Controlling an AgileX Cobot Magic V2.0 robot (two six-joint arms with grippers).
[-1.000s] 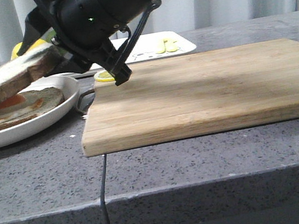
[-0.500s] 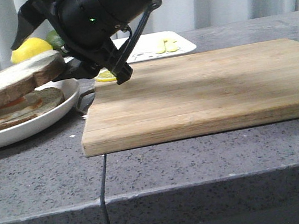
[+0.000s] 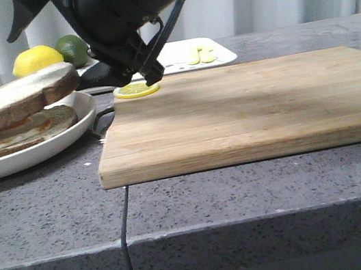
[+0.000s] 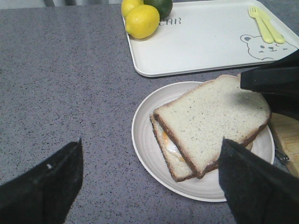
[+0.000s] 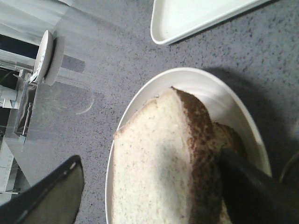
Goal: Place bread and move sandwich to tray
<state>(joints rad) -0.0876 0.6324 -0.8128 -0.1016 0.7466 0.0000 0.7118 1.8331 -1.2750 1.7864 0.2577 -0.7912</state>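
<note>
**Over the plate: top slice nearly laid, tray waiting behind**

From the front, the bread (image 3: 18, 96) leans on the sandwich (image 3: 17, 131) in the white plate (image 3: 63, 137), a little askew, so one crust overhangs. The right hand (image 3: 53, 38) is at its raised edge, fingers spread, one above and the lower one still at or under it; I judge the slice is not yet fully let down. The cutting board (image 3: 245, 107) lies just beside the plate, and the tray (image 3: 219, 52) behind it.

From the left wrist, the left hand (image 4: 149, 186) is wide open above the desk (image 4: 60, 79). The tray (image 4: 201, 42) has much bare room; lemon (image 4: 141, 21), lime (image 4: 160, 5) and fork (image 4: 265, 23) keep to its ends.

From the right wrist, the dark finger (image 5: 257, 186) is near the crust, and I cannot tell if it touches.
</note>
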